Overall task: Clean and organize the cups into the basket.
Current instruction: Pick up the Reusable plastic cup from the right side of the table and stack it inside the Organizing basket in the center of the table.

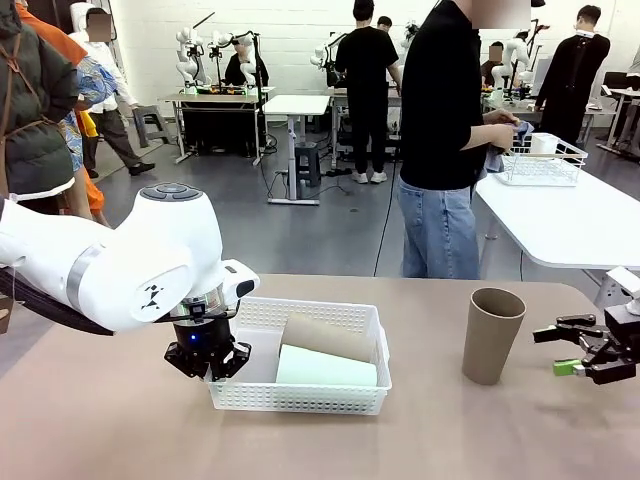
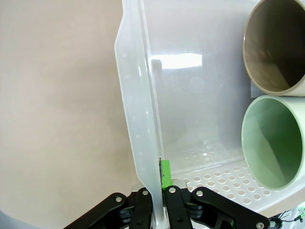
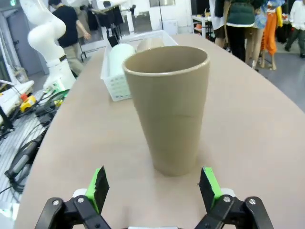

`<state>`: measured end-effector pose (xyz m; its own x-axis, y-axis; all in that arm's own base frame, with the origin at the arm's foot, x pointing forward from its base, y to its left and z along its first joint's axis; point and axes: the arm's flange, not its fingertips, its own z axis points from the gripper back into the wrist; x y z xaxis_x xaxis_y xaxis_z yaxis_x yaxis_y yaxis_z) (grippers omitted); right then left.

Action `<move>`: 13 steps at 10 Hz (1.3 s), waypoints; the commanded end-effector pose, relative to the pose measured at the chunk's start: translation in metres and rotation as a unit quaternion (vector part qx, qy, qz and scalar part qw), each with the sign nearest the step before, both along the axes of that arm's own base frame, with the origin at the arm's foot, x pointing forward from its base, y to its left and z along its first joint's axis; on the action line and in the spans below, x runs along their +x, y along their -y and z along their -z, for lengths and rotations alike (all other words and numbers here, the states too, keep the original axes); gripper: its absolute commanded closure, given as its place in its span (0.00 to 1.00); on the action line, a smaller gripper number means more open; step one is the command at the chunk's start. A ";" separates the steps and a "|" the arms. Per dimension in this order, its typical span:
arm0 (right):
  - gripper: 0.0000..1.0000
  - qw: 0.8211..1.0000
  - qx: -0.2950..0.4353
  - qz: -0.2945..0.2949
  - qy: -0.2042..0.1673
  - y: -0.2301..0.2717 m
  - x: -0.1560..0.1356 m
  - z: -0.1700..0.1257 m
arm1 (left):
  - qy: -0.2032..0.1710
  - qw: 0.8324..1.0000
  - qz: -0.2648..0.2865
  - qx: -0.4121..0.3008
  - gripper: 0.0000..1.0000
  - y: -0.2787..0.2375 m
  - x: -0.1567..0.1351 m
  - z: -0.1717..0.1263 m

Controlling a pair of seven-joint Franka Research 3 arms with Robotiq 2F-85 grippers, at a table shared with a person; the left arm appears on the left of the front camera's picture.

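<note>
Clamping basket's (image 1: 310,398) end wall, left gripper (image 1: 208,366) is apparently steadying it; right gripper (image 1: 574,351) is gaping empty toward upright tan cup (image 1: 493,336).

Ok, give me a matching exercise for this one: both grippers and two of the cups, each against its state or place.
1. left gripper
2. right gripper
3. mint cup
4. tan cup nearest the right gripper

a. upright on the table
b. shut on the basket wall
c. open
d. lying in the basket

Pairs: 1-b, 2-c, 3-d, 4-a
</note>
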<state>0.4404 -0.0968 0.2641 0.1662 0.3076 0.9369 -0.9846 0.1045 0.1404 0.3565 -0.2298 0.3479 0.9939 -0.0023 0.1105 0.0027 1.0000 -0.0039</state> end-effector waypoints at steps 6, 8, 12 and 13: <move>0.00 1.000 0.000 0.004 0.001 0.000 0.007 0.003 | 0.007 1.000 0.004 0.004 1.00 0.001 -0.001 0.001; 0.00 1.000 0.003 0.010 0.001 0.001 0.011 0.005 | 0.007 1.000 0.004 0.004 1.00 0.001 -0.001 0.001; 0.00 0.999 -0.026 -0.038 -0.001 -0.034 0.028 0.024 | 0.007 1.000 0.004 0.004 1.00 0.001 -0.001 0.001; 0.00 0.999 -0.026 -0.041 0.000 -0.040 0.032 0.026 | 0.007 1.000 0.004 0.004 1.00 0.001 -0.001 0.001</move>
